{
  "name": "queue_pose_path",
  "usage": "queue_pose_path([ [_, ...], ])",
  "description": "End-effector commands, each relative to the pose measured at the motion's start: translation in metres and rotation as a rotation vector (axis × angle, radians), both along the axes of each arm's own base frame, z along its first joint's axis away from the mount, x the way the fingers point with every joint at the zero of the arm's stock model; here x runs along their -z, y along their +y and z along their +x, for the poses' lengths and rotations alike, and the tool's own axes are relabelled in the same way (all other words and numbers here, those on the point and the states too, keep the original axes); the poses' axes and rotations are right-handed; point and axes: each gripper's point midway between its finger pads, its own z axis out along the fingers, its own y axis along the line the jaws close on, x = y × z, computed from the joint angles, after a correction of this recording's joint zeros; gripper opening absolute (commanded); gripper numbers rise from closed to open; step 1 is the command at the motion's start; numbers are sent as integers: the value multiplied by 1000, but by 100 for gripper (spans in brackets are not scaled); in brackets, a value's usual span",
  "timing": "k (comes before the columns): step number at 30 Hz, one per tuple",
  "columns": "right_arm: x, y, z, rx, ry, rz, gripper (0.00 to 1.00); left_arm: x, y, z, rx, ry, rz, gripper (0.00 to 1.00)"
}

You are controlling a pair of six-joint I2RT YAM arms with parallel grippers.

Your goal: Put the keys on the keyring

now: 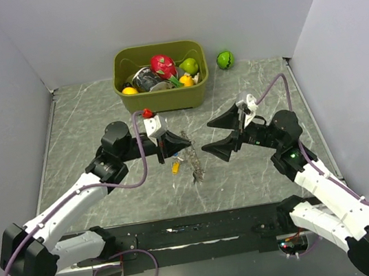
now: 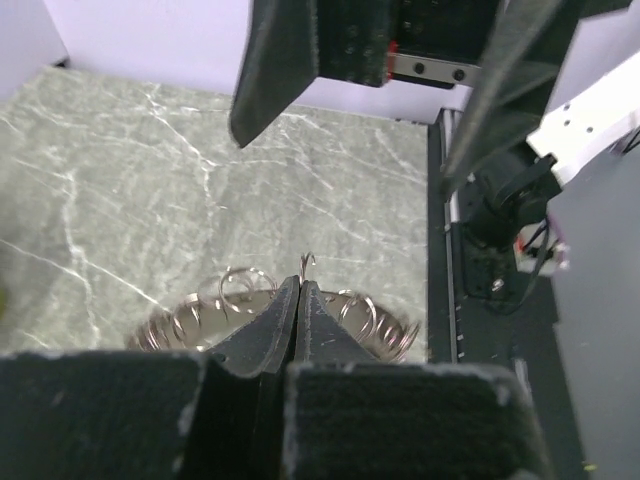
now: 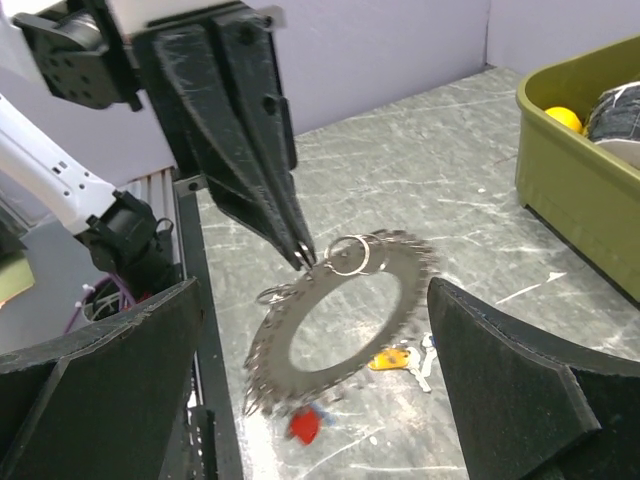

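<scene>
The left fingers (image 2: 262,338) hide the middle of the ring (image 2: 372,318), the ring covers part of the red key (image 3: 305,428), and the bin (image 3: 580,200) is cut off at right.

Bright, even light falls from above. Shadows on the table (image 1: 78,126) are soft and faint, darkest just in front of the bin (image 1: 163,101). The keyring (image 3: 405,255) glints; both wrist views blur along its rim.

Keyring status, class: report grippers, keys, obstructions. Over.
Left gripper shut on large grey beaded-rim metal keyring, held up, tilted. Right gripper open, empty, facing it. Yellow-headed key, red-headed key lying loose beneath. Nothing between.
</scene>
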Motion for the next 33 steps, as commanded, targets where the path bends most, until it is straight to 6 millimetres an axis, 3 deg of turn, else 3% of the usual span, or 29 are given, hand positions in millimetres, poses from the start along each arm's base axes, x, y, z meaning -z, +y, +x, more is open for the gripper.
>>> queue_pose_path([
  [1, -6, -3, 6, 27, -23, -9, 99, -17, 0, -8, 1, -165, -2, 1],
  [11, -1, -15, 9, 97, -34, -32, 100, -27, 7, -37, 1, -437, -34, 1],
  [17, 2, -16, 12, 104, -33, -40, 100, -29, 15, -47, -16, -514, -41, 1],
  [21, 3, -14, 13, 92, -24, -39, 100, -31, 13, -46, -20, -467, -33, 1],
  [23, 4, -14, 13, 92, -18, -37, 100, -22, 7, -44, -5, -398, -3, 1],
  [24, 4, -14, 13, 93, -20, -36, 100, -29, 4, -44, 5, -389, -7, 1],
  [33, 9, -17, 12, 104, -8, -45, 100, -9, -22, -33, 37, -147, 29, 1],
])
